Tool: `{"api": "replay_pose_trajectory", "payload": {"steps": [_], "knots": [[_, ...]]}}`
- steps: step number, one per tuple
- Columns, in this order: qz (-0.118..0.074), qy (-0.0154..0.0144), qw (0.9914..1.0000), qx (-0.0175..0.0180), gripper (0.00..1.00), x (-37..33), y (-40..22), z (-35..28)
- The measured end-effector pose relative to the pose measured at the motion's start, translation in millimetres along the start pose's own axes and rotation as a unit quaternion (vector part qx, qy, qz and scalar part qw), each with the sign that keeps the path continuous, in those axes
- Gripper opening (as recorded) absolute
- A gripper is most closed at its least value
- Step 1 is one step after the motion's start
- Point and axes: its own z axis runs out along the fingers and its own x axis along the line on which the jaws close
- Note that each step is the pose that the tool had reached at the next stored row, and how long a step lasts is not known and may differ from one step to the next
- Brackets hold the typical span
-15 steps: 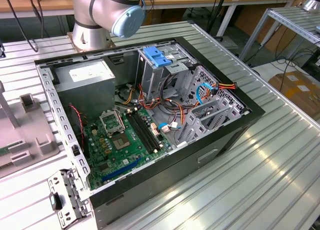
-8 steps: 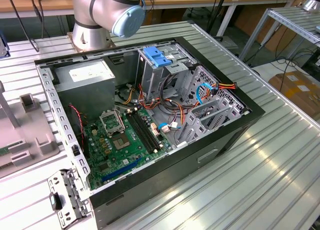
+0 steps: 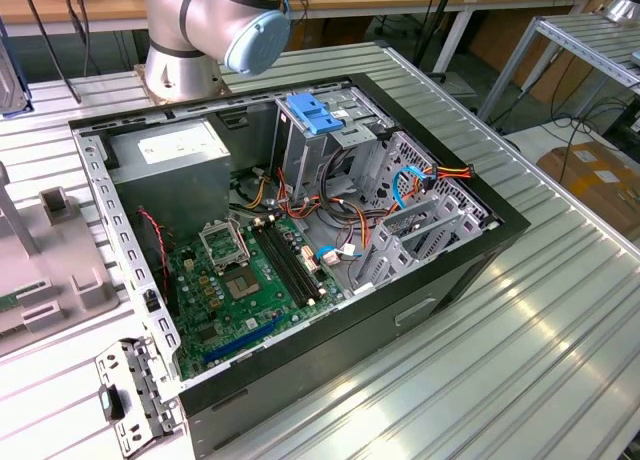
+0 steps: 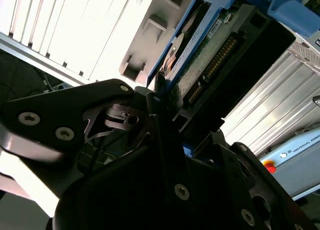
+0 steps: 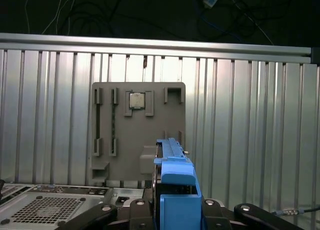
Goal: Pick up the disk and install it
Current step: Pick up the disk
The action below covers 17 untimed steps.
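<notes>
Second wrist view, gripper (image 4: 161,97) apparently clamping disk (image 4: 212,50)

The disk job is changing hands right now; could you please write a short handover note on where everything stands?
Gripper: shut on the disk, held edge-on in both wrist views and apparently clear of the table.
Things: the grey fixture plate lies on the ribbed table beyond the disk. In the exterior view the open computer case lies on its side, with its blue-capped cage near the power supply.
Done: the pick-up.
Left: the install; the disk is not in the case yet.
</notes>
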Motion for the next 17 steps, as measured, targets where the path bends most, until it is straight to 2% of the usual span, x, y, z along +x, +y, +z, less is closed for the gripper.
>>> {"api": "replay_pose_trajectory", "payload": {"steps": [2,5,13,17], "knots": [[0.000,0.0000,1.00000,0.0000,0.36,0.1,-2.3,-0.1],[0.000,0.0000,1.00000,-0.0001,0.36,0.4,-10.3,-0.3],[0.000,0.0000,1.00000,-0.0003,0.36,0.9,-23.0,-0.7],[0.000,0.0000,1.00000,-0.0004,0.36,1.3,-31.4,-0.8]]}}
